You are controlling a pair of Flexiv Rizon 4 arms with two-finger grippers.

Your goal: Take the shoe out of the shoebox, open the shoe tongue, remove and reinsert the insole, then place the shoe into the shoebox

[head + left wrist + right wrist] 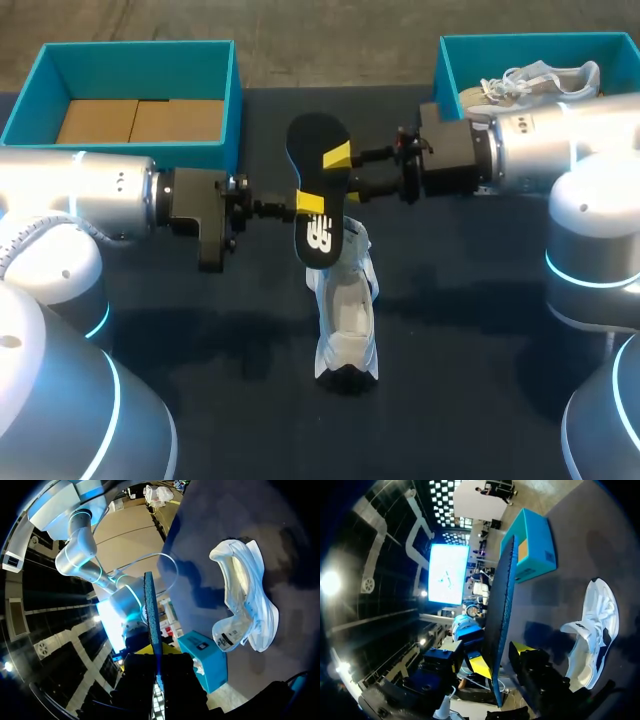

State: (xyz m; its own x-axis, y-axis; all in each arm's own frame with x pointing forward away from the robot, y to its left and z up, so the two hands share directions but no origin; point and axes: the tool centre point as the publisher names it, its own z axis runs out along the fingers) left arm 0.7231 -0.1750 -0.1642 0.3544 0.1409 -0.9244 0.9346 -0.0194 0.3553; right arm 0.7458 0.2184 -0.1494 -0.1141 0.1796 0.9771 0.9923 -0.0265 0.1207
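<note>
Dark table: left shoebox holds cardboard, right shoebox a white shoe.

Rounded silver arms, cyan joint rings, black wrist housings, yellow-tipped left tool and right tool

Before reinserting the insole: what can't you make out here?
Head view: the insole hides the far end of the shoe.
Head view: my right arm covers part of the right shoebox and second shoe.
Left wrist view: insole edge-on; its faces do not show.

White logo on black insole
</note>
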